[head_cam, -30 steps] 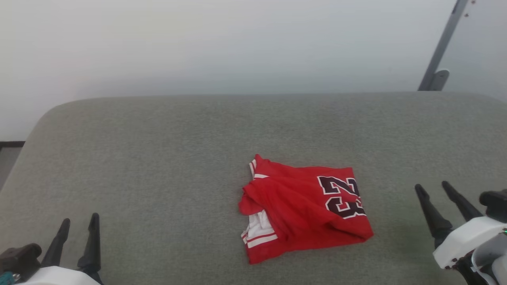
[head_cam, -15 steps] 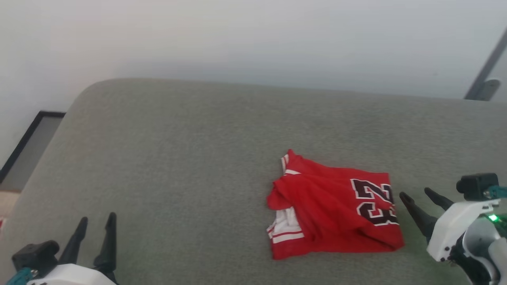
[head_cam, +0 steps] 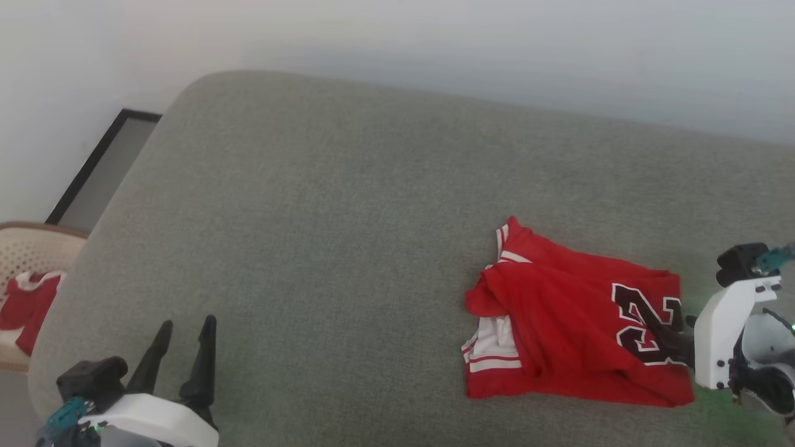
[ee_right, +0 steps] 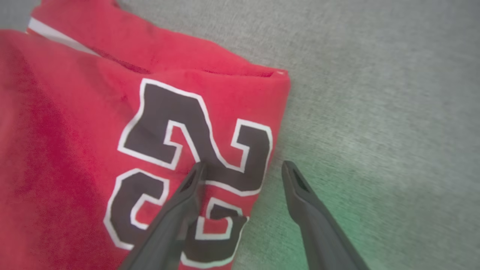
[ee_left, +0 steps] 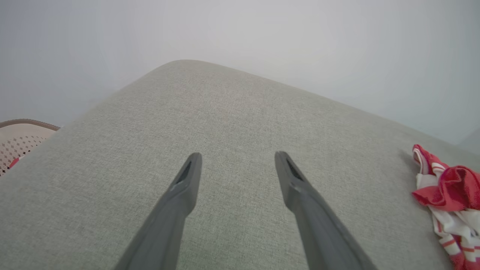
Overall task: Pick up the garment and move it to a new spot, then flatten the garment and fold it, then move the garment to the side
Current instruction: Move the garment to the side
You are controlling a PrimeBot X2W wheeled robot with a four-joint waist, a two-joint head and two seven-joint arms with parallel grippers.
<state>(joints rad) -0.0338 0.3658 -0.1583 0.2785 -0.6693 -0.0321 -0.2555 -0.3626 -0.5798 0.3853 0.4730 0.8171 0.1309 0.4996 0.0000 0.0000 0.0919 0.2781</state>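
A plain indoor room set up for laundry work; whether home or lab cannot be told. A wide grey cloth-covered pad (head_cam: 348,205) with rounded corners stands against a bare white wall (head_cam: 435,37). Beside it, a beige basket (head_cam: 25,254) with holes holds red clothes (head_cam: 28,304).

The garment (head_cam: 559,310) is red, the upholstery (head_cam: 310,217) grey.

1. The left gripper (head_cam: 188,323) hovers near the bench's (head_cam: 348,205) left edge, its two dark fingers spread wide and empty.
2. The right gripper (ee_right: 243,165) sits low over the bench's right part, fingers parted, pointing inward.
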